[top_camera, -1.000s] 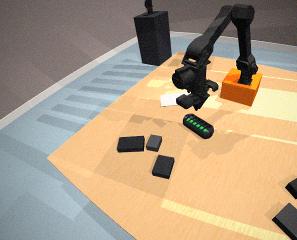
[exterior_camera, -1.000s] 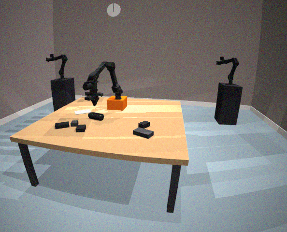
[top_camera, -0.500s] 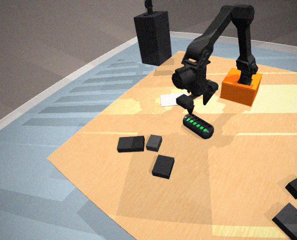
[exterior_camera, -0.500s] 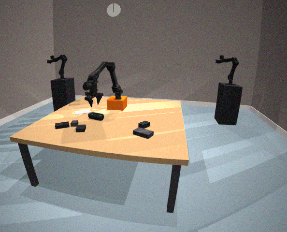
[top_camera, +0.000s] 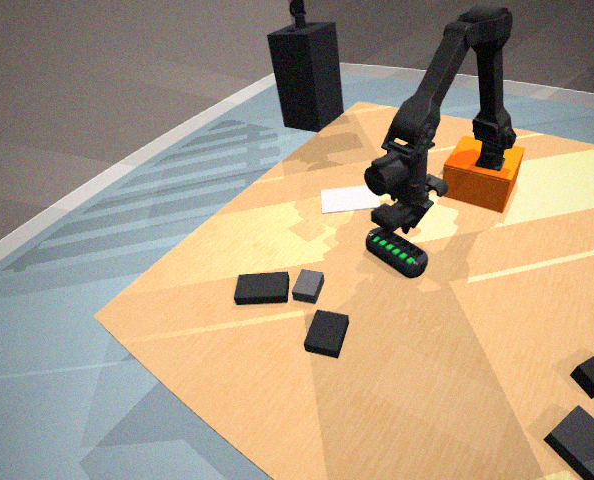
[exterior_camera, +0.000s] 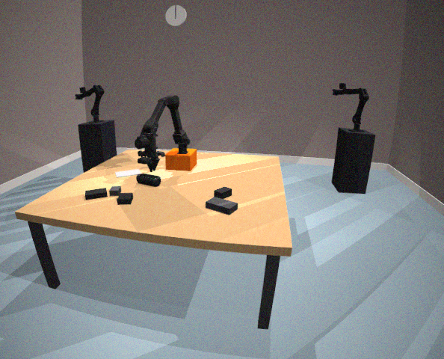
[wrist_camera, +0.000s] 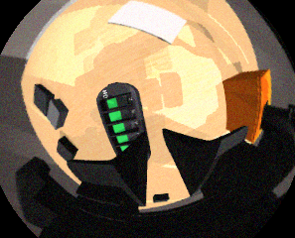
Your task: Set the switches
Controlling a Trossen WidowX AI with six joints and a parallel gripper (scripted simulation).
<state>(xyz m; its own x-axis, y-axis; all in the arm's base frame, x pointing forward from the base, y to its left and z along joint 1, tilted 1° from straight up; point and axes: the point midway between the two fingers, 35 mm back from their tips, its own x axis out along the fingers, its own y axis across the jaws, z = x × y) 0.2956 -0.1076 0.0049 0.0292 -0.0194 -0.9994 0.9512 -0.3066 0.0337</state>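
The dark grey controller unit point(top_camera: 399, 253) point(exterior_camera: 148, 179) point(wrist_camera: 118, 90) sits on its base on the bench, switches up. Green ends show along one side of its top, six in the top view. The wrist view shows several, and a finger hides the unit's near end. I cannot tell which ends are pressed down. The underside label is hidden. My gripper point(top_camera: 405, 229) point(exterior_camera: 152, 168) point(wrist_camera: 154, 133) is slightly open and empty, pointing down just above and beside the unit on the arm-base side. A narrow gap shows between the fingertips in the wrist view; contact with the unit cannot be told.
A black block point(top_camera: 261, 287) point(exterior_camera: 96, 194), a small grey block point(top_camera: 307, 285) point(exterior_camera: 115, 190) and another black block point(top_camera: 326, 333) point(exterior_camera: 125, 198) lie nearby. Two dark blocks lie farther off. A white sheet point(top_camera: 344, 200) point(wrist_camera: 147, 21) and the orange arm base point(top_camera: 475, 186) point(wrist_camera: 243, 104) are behind.
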